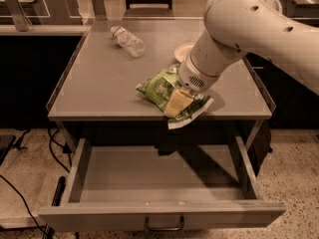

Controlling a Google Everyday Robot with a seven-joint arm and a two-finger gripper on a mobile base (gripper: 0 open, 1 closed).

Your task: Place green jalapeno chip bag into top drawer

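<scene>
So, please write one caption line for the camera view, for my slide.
The gripper closes on the green jalapeno chip bag at the front edge of the table, above the open top drawer.

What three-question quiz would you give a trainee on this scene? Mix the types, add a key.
1. Fill in: the bottle lies on its ___ on the table.
2. True or false: the drawer is closed.
3. The gripper, jaws closing on the chip bag, is: A inside the drawer; B near the table's front edge; C beside the bottle.
Key: 1 side; 2 false; 3 B.
</scene>
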